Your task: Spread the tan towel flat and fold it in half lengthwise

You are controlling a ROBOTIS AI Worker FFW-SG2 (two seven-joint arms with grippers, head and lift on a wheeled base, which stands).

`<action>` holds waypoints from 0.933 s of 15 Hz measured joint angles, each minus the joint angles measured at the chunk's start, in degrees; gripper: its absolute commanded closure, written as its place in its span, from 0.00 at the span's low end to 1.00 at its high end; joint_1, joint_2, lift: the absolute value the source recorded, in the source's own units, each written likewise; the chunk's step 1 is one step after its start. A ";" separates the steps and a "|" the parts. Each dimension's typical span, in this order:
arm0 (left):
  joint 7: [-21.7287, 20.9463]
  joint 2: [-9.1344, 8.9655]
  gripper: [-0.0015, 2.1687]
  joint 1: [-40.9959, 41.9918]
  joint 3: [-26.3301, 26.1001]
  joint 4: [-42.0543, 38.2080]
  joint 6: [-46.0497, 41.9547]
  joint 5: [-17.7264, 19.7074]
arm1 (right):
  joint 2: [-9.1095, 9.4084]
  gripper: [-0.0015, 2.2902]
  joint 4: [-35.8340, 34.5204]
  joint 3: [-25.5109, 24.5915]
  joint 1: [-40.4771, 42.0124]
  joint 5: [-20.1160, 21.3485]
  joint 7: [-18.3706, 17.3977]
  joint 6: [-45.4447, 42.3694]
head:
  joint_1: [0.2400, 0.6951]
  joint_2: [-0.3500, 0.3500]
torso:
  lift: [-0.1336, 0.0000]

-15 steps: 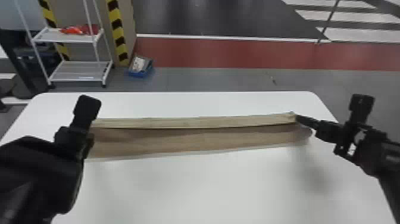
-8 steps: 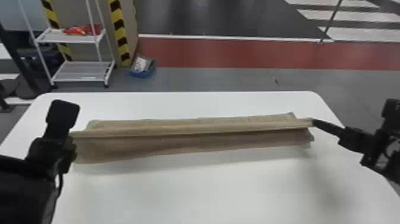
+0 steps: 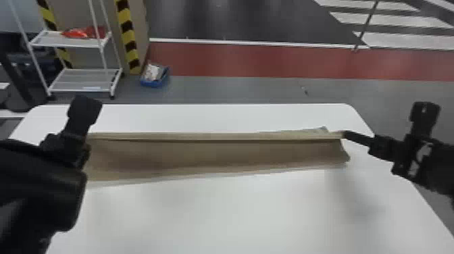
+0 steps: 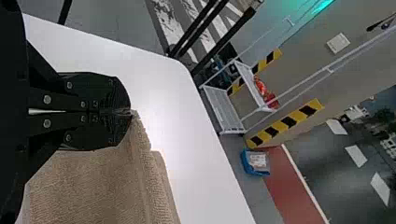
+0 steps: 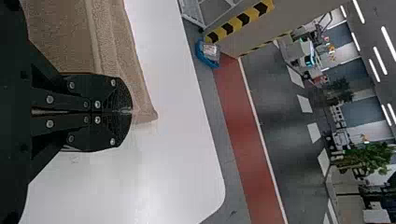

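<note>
The tan towel (image 3: pixel 216 153) stretches across the white worktop (image 3: pixel 236 216) between our two claws. We have the left claw (image 3: pixel 82 153) clenched on one end of its long edge and the right claw (image 3: pixel 344 134) clenched on the other. Between them we see that edge drawn nearly straight, as a narrow band above a darker tan face. The cloth looks finely textured, with a small corner poking out beyond the band near our right claw.

And over it goes: the held edge of the tan towel (image 3: pixel 216 136) has swept forward, covering more of the far strip, left fingers (image 3: pixel 84 153) and right fingers (image 3: pixel 358 137) shifting forward and inward with it!
</note>
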 measured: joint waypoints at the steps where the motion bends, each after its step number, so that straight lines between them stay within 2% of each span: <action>1: -0.02 -0.37 0.60 -1.50 -1.00 2.86 -0.98 -0.73 | 0.25 0.58 1.92 1.11 -1.20 0.33 -0.50 -0.77 | 1.00 0.39 | 0.04; 3: -0.84 -1.02 0.60 -3.90 -1.98 8.02 -3.79 -1.02 | 1.01 0.58 4.94 3.01 -3.13 1.27 -0.71 -2.55 | 1.00 0.41 | 0.04; 8: -1.79 -1.48 0.60 -6.96 -3.37 13.19 -5.27 -1.16 | 1.69 0.57 7.57 5.14 -5.25 2.38 -1.99 -4.55 | 1.00 0.41 | 0.04; 9: -2.02 -1.54 0.56 -7.61 -4.08 14.50 -5.30 -1.52 | 1.70 0.52 8.72 5.54 -5.96 2.56 -2.16 -5.10 | 1.00 0.41 | 0.04; 10: -2.11 -1.69 0.43 -8.07 -4.62 15.56 -5.31 -1.94 | 1.70 0.37 9.71 5.81 -6.51 2.73 -2.19 -5.45 | 1.00 0.41 | 0.04; 11: -2.12 -1.95 0.14 -8.38 -4.97 16.54 -5.65 -2.30 | 1.74 0.21 10.60 5.98 -6.88 2.78 -2.35 -5.82 | 1.00 0.41 | 0.04; 12: -1.83 -2.16 0.00 -8.50 -5.13 17.29 -7.01 -2.45 | 1.87 0.05 11.33 6.03 -7.02 2.60 -2.85 -6.61 | 1.00 0.41 | 0.04; 13: -1.01 -2.32 0.00 -8.55 -5.26 18.11 -9.32 -2.48 | 2.01 0.01 12.25 6.03 -7.06 2.23 -3.34 -8.34 | 1.00 0.40 | 0.04; 14: 0.43 -2.47 0.00 -8.55 -5.36 18.93 -11.96 -2.41 | 2.10 0.01 13.43 5.96 -7.07 1.54 -3.64 -11.03 | 1.00 0.39 | 0.04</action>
